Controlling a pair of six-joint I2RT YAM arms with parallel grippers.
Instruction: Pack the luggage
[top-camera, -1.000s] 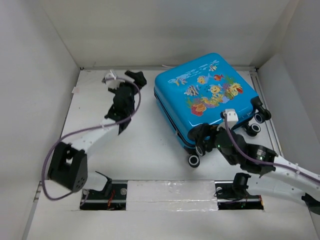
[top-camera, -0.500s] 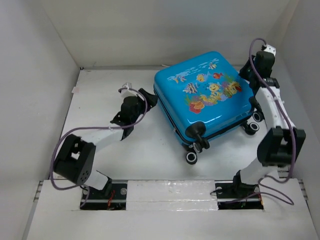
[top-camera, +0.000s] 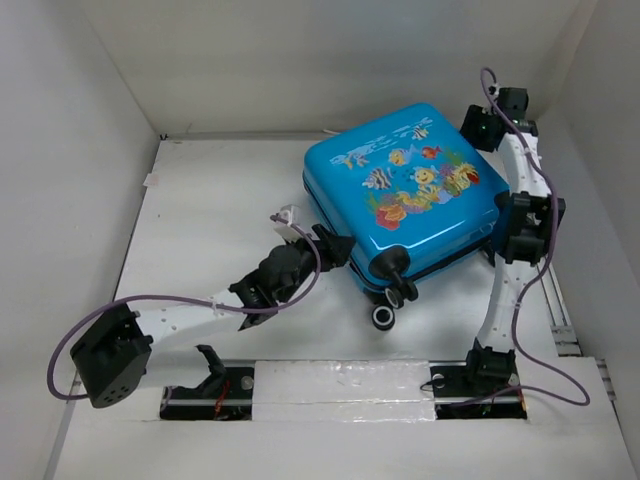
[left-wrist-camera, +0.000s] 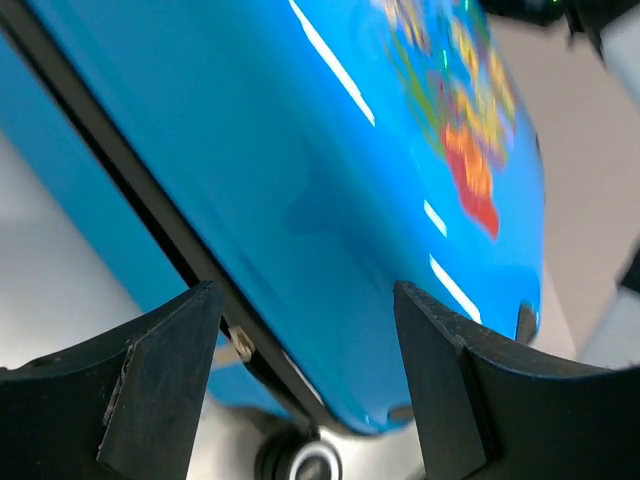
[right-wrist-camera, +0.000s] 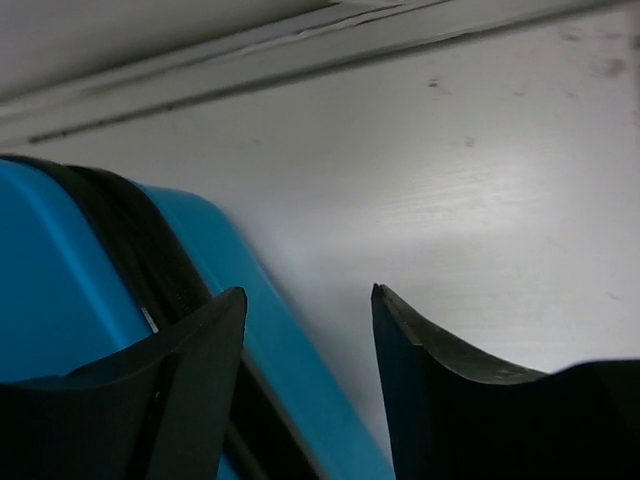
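The luggage (top-camera: 405, 195) is shut, so its inside is hidden. Seen from above, the right arm (top-camera: 522, 228) covers part of its right side. The left wrist view crops it at the top and left edges, its print blurred. The right wrist view cuts it off left and below.

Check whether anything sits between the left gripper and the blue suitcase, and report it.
Nothing visible does. The left gripper is open at the near left edge of the glossy blue hard-shell suitcase with the fish print. In the left wrist view its fingers frame the shell and its black seam, with nothing between.
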